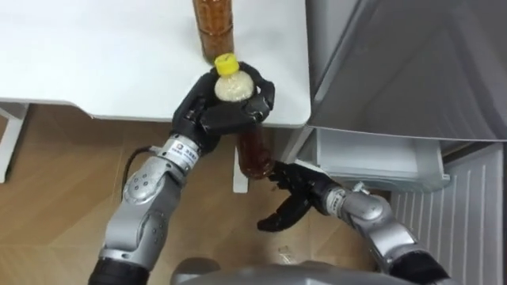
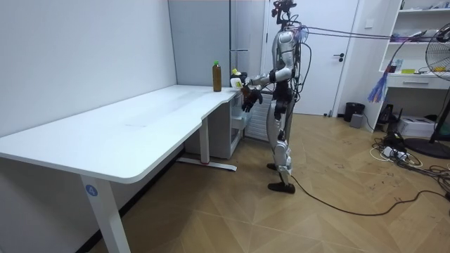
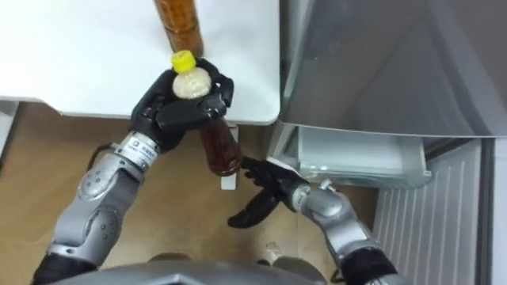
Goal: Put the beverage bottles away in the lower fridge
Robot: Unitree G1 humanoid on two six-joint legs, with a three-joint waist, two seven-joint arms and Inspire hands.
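My left hand (image 1: 207, 112) is shut on a bottle of brown drink with a yellow cap (image 1: 227, 66). I hold it upright just off the near edge of the white table (image 1: 95, 55), and its lower body (image 1: 256, 154) hangs below the hand. My right hand (image 1: 299, 192) is open under and to the right of it, fingers spread close to the bottle's base. A second brown bottle (image 1: 212, 28) stands on the table right behind the held one. The room view shows me standing at the table's end beside the grey fridge (image 2: 246, 28).
The fridge's grey upper door (image 1: 412, 71) fills the right side. Below it a white lower compartment (image 1: 372, 154) stands open, with a ribbed white panel (image 1: 475, 214) further right. A white table leg (image 1: 240, 184) stands on the wooden floor under the held bottle.
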